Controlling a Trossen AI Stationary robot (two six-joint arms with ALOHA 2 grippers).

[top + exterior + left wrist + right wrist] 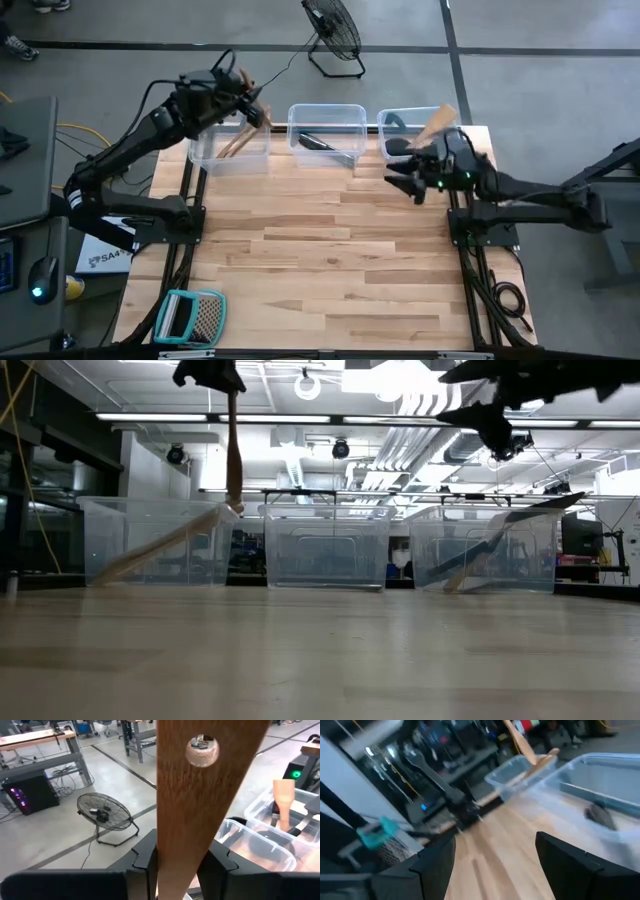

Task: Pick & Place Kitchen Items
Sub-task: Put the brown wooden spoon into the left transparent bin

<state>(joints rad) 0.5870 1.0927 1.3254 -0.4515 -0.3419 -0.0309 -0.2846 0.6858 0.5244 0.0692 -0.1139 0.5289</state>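
While the left gripper [243, 88] hangs above the left bin [205, 153], its fingers [145, 865] are closed narrow on a wooden spoon [200, 800]. In the left wrist view the handle stands up between the two fingers, and a round hole shows near its end. In the low view the spoon [234, 450] hangs almost straight down from the gripper [210, 374], and its lower end is at the rim of the bin [150, 540]. Below the gripper more wooden utensils [240, 140] lean tilted inside this bin.

Beside the left gripper, toward the right arm, stands the middle bin [327, 117] with a black utensil [320, 142] lying in it.

The right gripper [405, 175] is over the table [320, 270], just in front of the right bin [400, 125], with its fingers [435, 860] partly open and nothing between them. Behind it, a wooden spatula [437, 122] leans in the right bin and sticks out over the rim.

Far from both grippers, a teal grater [190, 318] lies at the near left corner of the table. A white sheet [103, 257] lies on the floor by the left arm's base; its dark print seems to begin with "SA", but I cannot read the rest.
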